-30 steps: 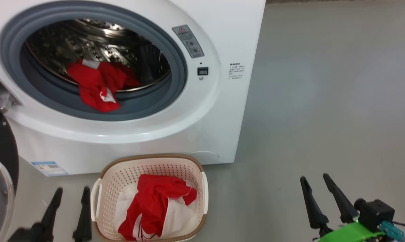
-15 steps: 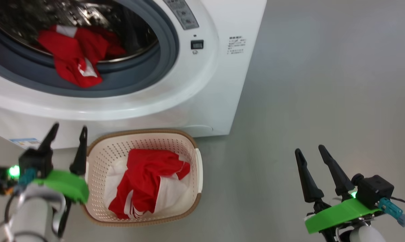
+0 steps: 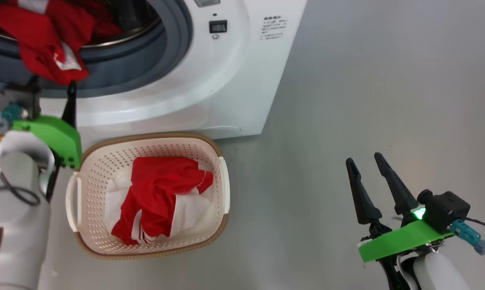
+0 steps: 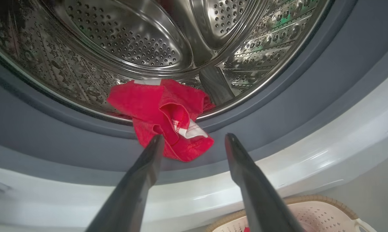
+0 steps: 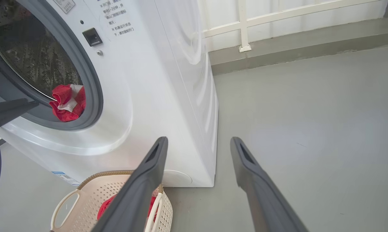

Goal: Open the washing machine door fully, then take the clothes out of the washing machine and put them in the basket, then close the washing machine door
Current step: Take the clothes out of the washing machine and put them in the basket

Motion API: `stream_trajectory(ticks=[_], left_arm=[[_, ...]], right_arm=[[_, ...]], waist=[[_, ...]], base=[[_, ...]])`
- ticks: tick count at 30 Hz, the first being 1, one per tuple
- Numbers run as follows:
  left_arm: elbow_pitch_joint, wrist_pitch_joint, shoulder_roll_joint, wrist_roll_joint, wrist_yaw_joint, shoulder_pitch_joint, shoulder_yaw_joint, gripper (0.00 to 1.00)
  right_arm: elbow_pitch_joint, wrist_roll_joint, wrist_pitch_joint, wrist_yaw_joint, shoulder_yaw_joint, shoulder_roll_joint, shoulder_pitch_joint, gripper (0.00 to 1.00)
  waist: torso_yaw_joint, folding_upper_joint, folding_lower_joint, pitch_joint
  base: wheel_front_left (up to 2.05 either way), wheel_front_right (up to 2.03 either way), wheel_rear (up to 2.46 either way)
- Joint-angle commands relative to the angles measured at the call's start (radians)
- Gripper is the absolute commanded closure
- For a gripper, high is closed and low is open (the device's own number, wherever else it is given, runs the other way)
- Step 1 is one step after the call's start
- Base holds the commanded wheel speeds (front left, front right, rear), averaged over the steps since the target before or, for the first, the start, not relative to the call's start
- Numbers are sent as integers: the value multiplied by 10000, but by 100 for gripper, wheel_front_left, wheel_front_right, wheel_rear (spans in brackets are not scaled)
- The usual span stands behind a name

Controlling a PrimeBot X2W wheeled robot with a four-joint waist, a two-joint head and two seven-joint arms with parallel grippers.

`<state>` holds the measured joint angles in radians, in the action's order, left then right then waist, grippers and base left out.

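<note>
- The left gripper (image 4: 194,137) is up at the mouth of the washing machine (image 3: 234,80), its two dark fingers spread wide with nothing between them.
- Just beyond those tips lies a red garment (image 4: 161,106) with a small white patch. It is crumpled on the lower lip of the steel drum (image 4: 132,48) and spills outward over the grey gasket (image 4: 52,138).
- The drum mouth stands uncovered, and from the left wrist you look straight past the cloth into the perforated steel.
- Down on the grey floor (image 3: 367,80), the basket (image 3: 85,177) sits just in front of the machine, below the opening and a little to its right in the head view.
- Inside the basket a striped garment (image 3: 158,189) is heaped up, red with white panels and white stripes near its lower edge.
- The right gripper (image 3: 363,158) hangs well off to the right over bare floor, fingers apart and holding nothing.
- From the right wrist, those fingers point along the floor past the machine's right side, with the basket's rim showing low at the left.
</note>
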<state>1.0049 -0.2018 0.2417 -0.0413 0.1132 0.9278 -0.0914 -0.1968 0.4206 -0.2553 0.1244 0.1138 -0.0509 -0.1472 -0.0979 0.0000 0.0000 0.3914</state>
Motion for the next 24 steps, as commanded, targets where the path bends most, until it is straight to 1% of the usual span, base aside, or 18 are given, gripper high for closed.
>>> stream_trajectory(ticks=[1, 7, 12, 24], left_arm=[[-77, 20, 534, 155, -89, 251, 193, 0], [1183, 202, 779, 121, -131, 1542, 144, 0], [1896, 129, 865, 94, -192, 2171, 73, 0], [2598, 45, 1188, -9, -246, 2824, -90, 0]], right_arm=[[265, 58, -65, 63, 263, 5, -164, 0], [335, 137, -65, 63, 357, 6, -323, 0], [365, 180, -65, 63, 416, 6, -416, 0], [472, 298, -65, 63, 566, 6, -597, 0]], waist=[[-136, 0, 0, 199], [-278, 0, 0, 604], [-401, 0, 0, 799], [-723, 0, 0, 1253]], base=[[0, 0, 0], [0, 0, 0], [0, 0, 0], [0, 0, 0]])
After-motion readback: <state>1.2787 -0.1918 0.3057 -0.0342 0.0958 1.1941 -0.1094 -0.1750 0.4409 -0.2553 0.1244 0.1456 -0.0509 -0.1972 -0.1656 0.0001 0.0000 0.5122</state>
